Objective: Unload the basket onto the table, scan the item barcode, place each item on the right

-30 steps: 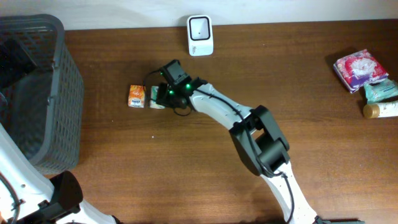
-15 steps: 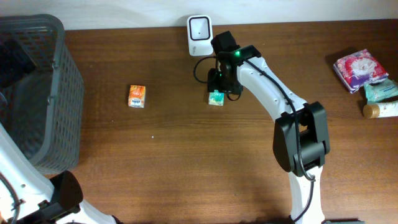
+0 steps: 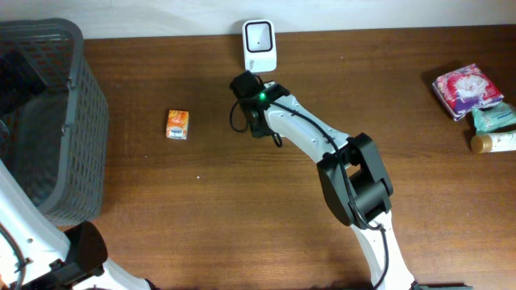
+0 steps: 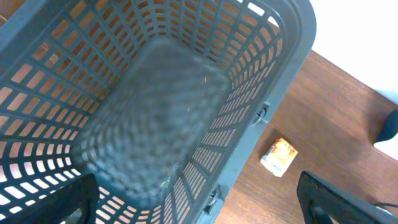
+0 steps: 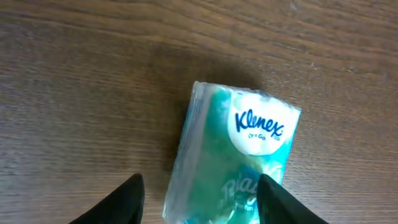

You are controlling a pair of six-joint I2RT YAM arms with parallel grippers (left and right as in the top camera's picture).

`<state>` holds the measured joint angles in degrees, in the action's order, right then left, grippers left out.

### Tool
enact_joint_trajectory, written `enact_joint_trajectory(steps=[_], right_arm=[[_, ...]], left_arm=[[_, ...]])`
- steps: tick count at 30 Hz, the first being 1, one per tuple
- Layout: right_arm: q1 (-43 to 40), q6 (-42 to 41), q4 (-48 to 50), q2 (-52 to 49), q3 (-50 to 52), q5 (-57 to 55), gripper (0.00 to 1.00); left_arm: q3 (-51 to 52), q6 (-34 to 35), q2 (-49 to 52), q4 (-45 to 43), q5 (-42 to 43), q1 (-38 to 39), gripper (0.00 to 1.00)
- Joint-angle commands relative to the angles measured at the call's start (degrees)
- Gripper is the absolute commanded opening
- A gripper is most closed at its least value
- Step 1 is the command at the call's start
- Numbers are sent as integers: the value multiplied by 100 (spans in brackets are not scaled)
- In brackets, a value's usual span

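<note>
the right pincer (image 5: 200, 182) sits low over the bench (image 3: 201, 225), just in front of the white scanner (image 3: 260, 44) that stands at the back edge. its fingers stand partly apart, one on each side of the tissue pack (image 5: 233, 155). the wrist view shows a clear strip of wood between the left finger and the pack. the right finger overlaps the pack's edge, and i cannot tell whether it touches.

the tissue pack is teal and white, marked "klenex on the go" style with a kleenex label. it seems to lie flat on the wood with a shadow on its left. from overhead it is hidden under the right arm, and no barcode shows on the face in view.

the left pincer (image 4: 196, 180) hangs wide open above the grey basket (image 4: 298, 37) at the left end of the bench, holding nothing. a small orange box (image 3: 178, 124) lies on the wood between basket and right arm, apart from both. at the far right end lie a pink pack (image 3: 468, 90), a teal pack (image 3: 493, 118) and a small bottle (image 3: 493, 142), close together.
</note>
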<state>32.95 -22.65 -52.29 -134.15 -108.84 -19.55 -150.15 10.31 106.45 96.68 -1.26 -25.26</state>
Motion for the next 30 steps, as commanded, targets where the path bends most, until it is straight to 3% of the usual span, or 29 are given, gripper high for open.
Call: enact_joint_trajectory(steps=[1, 2, 3, 6, 8, 10, 12, 16, 20, 25, 27, 30], right_arm=[[-28, -7, 4, -269, 55, -173, 52], [-35, -7, -28, -275, 57, -170, 47], [-39, -9, -85, -273, 55, -168, 35], [-42, -7, -269, -190, -94, -42, 24], [-68, -7, -546, -151, -387, -2, 8], [-120, -4, -796, -142, -688, 245, 6], [-326, 260, -1239, -142, -1344, 1287, 4], [-1029, 933, -1484, -144, -1694, 4444, 4], [-1517, 1432, -1462, -155, -1073, 6190, 4], [-2037, 1432, -1261, -155, -13, 6365, 4], [-2361, 1432, -1294, -155, 83, 6181, 22], [-2865, 1436, -1751, -146, -50, 6148, 37]], left_arm=[[11, 35, 7, 2, 22, -15, 99], [11, 35, 7, 2, 22, -15, 99], [11, 35, 7, 2, 22, -15, 99], [11, 35, 9, 2, 22, -15, 99], [11, 35, 7, 2, 22, -15, 99], [11, 35, 7, 2, 22, -15, 99], [11, 35, 7, 2, 22, -15, 99], [11, 35, 7, 2, 22, -15, 99], [11, 35, 7, 2, 22, -15, 99], [11, 35, 7, 2, 22, -15, 99], [11, 35, 7, 2, 22, -15, 99], [11, 35, 7, 2, 22, -15, 99]])
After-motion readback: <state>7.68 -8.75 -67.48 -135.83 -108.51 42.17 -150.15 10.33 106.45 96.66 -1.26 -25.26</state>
